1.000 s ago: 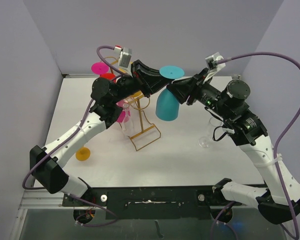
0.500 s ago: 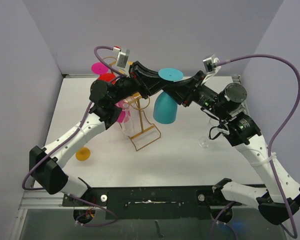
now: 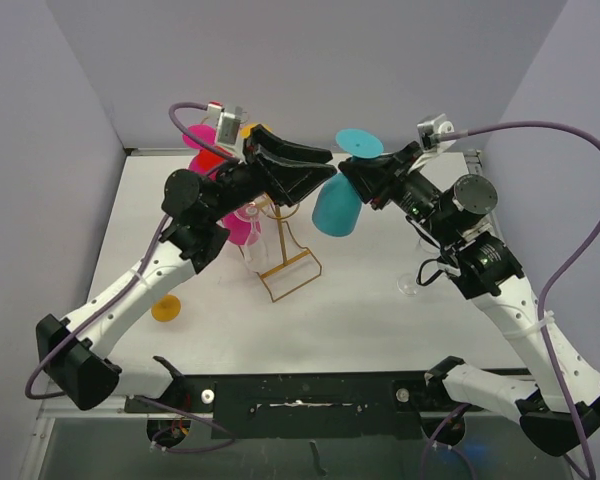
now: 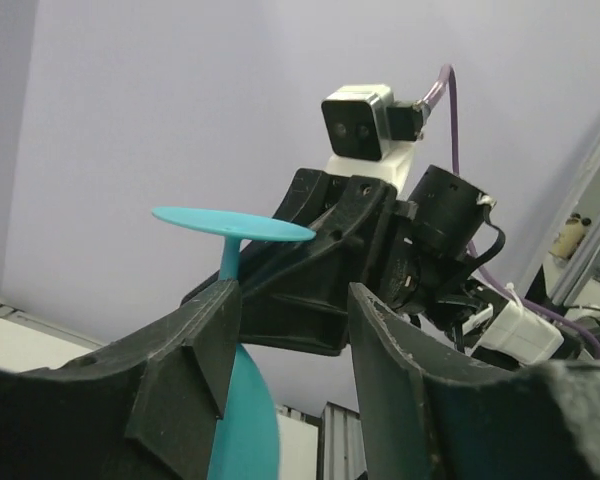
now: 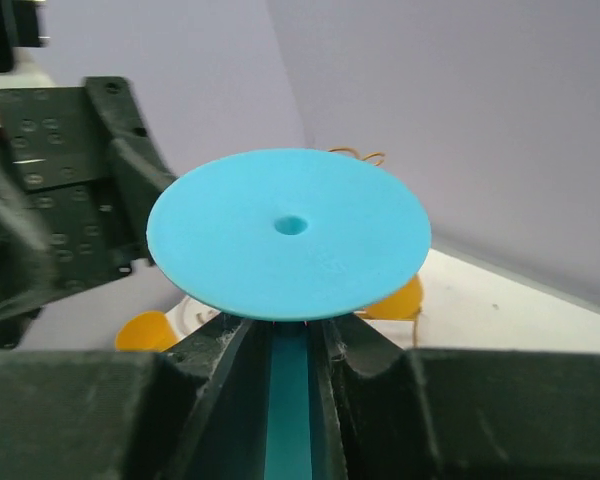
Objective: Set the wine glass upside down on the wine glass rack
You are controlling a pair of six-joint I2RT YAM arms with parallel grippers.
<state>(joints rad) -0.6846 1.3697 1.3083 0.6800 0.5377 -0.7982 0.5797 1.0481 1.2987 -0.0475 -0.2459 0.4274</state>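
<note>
A teal wine glass (image 3: 335, 208) hangs upside down above the table, its foot (image 3: 360, 143) on top and its bowl below. My right gripper (image 3: 352, 172) is shut on the stem just under the foot (image 5: 285, 230), with the stem (image 5: 290, 400) between its fingers. My left gripper (image 3: 330, 166) faces it from the left and stands open. In the left wrist view the stem (image 4: 228, 262) lies beside the left finger, outside the gap of the left gripper (image 4: 292, 310). The gold wire wine glass rack (image 3: 285, 262) stands below and left of the glass.
A pink glass (image 3: 242, 225) hangs on the rack, with pink (image 3: 200, 135) and red (image 3: 215, 158) feet behind the left arm. An orange glass (image 3: 166, 308) sits at the table's left. A clear glass (image 3: 410, 285) stands under the right arm. Walls close in on three sides.
My left gripper has opened and let go of the teal glass, drawing back to the left. The right gripper keeps the stem and has tilted the glass slightly.
</note>
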